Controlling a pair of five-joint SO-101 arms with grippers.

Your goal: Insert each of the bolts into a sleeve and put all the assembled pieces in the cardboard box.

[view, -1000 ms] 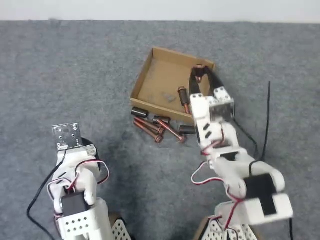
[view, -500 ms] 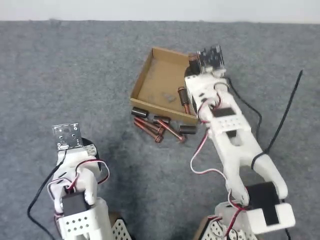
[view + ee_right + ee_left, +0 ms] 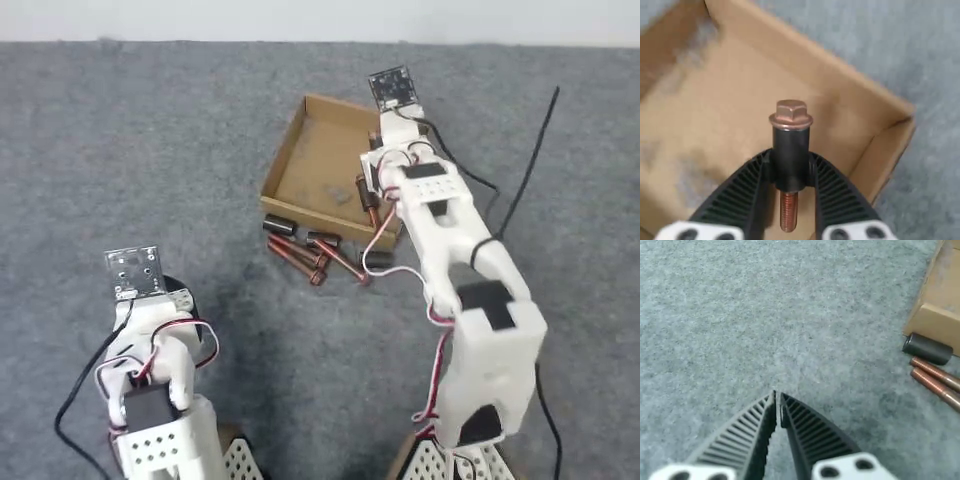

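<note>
My right gripper (image 3: 789, 172) is shut on a black sleeve (image 3: 789, 150) with a copper bolt (image 3: 791, 114) through it, held upright over the cardboard box (image 3: 860, 102) near a corner. From above, the right arm (image 3: 430, 200) stretches over the box's (image 3: 310, 160) right side. One assembled piece (image 3: 366, 192) lies inside the box. In front of the box lie loose bolts (image 3: 296, 258) and sleeves (image 3: 281, 225). My left gripper (image 3: 777, 401) is shut with nothing in it, low over the carpet. A sleeve (image 3: 927, 348) and two bolts (image 3: 936, 381) lie some way off from it.
Grey carpet (image 3: 150, 150) covers the table. The left arm (image 3: 150, 340) stands at the near left, away from the parts. A black cable (image 3: 520, 190) trails to the right of the right arm. A box corner (image 3: 940, 310) appears in the left wrist view.
The right arm has come down, carrying the sleeved bolt lower over the same corner of the box. The left arm has not moved.
</note>
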